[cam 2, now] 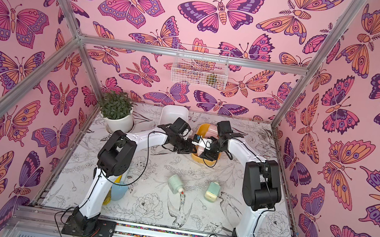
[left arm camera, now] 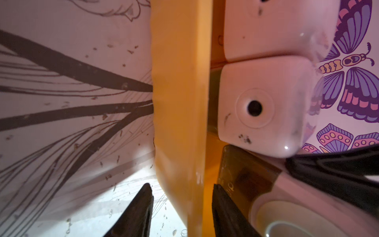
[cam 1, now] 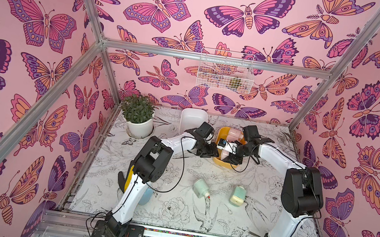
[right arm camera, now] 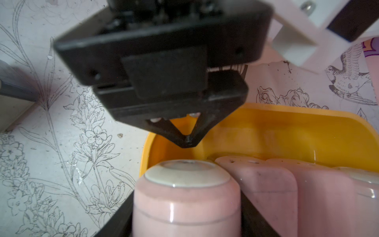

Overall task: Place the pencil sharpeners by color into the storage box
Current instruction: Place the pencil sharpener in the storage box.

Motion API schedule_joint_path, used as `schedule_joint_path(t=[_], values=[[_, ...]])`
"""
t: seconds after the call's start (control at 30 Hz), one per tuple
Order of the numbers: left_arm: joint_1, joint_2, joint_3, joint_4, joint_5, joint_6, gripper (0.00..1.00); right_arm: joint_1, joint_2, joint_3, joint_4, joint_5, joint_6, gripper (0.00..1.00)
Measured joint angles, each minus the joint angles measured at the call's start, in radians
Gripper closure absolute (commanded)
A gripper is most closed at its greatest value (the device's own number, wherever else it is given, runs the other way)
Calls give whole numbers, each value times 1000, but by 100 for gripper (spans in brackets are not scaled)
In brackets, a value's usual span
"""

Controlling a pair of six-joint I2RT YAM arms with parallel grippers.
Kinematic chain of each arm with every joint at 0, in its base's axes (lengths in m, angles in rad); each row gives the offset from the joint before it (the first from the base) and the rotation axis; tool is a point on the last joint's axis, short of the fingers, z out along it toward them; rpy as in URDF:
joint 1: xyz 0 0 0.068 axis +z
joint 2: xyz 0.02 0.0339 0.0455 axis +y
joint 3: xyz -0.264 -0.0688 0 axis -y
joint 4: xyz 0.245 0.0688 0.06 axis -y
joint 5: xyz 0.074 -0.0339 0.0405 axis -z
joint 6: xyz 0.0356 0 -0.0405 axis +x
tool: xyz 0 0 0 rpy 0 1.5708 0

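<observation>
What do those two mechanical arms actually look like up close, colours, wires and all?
Both arms have glossy white link shells joined by chunky black joint housings, bolted to black base plates on a silver rail. Thin black cables loop loosely along each. The left end effector and right end effector are black, with tapered black fingers; white brackets sit at the wrists.

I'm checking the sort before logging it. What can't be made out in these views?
- Top views: yellow box interior, covered by both grippers; pink sharpener count unclear.
- Left wrist view: left fingers straddle the box wall; contact unclear.
- Top views: blue shovel, mostly behind the left arm.
- Wire basket contents too small.
</observation>
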Motion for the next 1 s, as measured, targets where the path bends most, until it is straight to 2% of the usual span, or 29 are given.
schedule_joint_path(t=[0.07, 0.13, 0.23, 0.33, 0.47, 0.5, 0.53, 0.63, 1.0], values=[[-6, 0, -8, 8, 2, -16, 50, 0, 8, 4, 3, -7, 10, 95], [-11, -4, -16, 19, 0, -28, 50, 2, 22, 6, 13, 0, 18, 90], [-14, -13, -32, 31, -8, -43, 51, 2, 50, 6, 19, 8, 21, 76], [-13, -15, -39, 42, -8, -53, 51, 4, 49, 6, 19, 16, 21, 56], [-13, -15, -40, 46, -6, -58, 51, 5, 43, 5, 19, 19, 21, 41], [-13, -15, -40, 46, -6, -59, 51, 5, 42, 4, 17, 20, 21, 30], [-13, -15, -40, 46, -5, -60, 51, 5, 39, 5, 14, 21, 22, 0], [-12, -15, -39, 54, -3, -63, 51, 6, -3, 10, -2, -21, 4, 1], [2, -34, -36, 25, 2, -61, 51, -16, -63, 3, 12, 13, 0, 2]])
